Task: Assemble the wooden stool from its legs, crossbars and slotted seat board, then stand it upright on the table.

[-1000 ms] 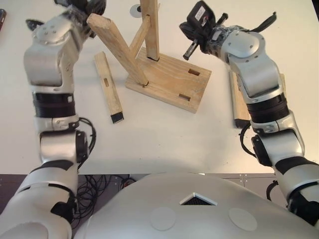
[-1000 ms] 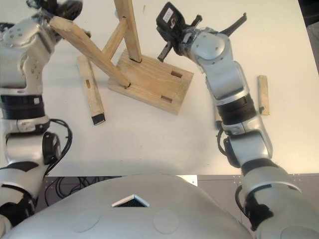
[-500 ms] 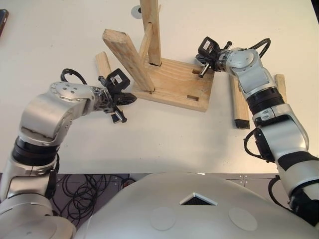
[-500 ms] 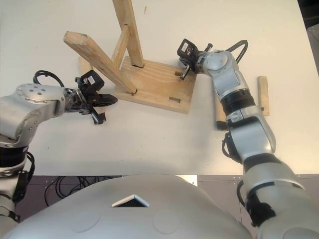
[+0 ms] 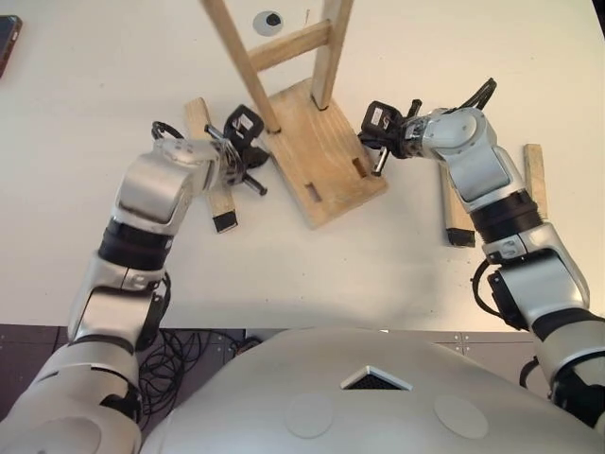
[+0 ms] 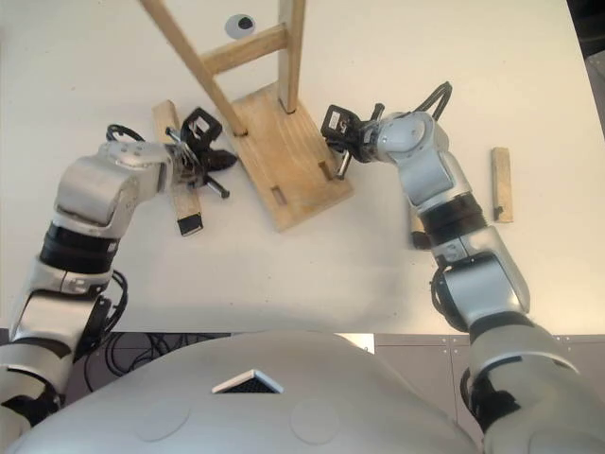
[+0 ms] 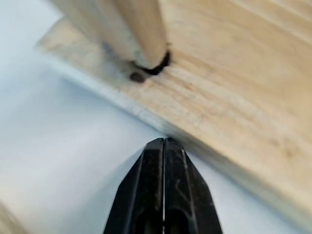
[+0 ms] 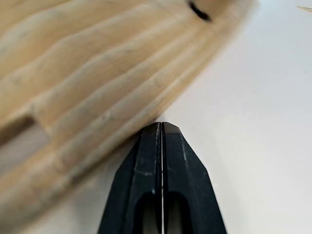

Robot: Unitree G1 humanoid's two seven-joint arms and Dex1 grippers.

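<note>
The slotted seat board (image 5: 331, 180) lies flat on the white table. Two legs (image 5: 236, 59) (image 5: 333, 47) stand in its slots, joined by a crossbar (image 5: 288, 44). My left gripper (image 5: 257, 185) is shut and empty, its tip (image 7: 164, 146) touching the board's left edge near a leg's foot. On the opposite side my right gripper (image 5: 378, 167) is also shut and empty, with its tip (image 8: 161, 127) against the board's right edge. A loose leg (image 5: 216, 194) lies under my left wrist. Another loose leg (image 5: 454, 210) lies to the right.
A short loose crossbar (image 5: 535, 175) lies at the far right of the table. A black disc (image 5: 268, 19) sits behind the stool, and a dark object (image 5: 8, 38) is at the far left edge. Bare table spreads in front of the board.
The board with its legs has turned on the table. My left gripper came down from near the top of a standing leg to the board's left edge. The right gripper has come down to the right edge.
</note>
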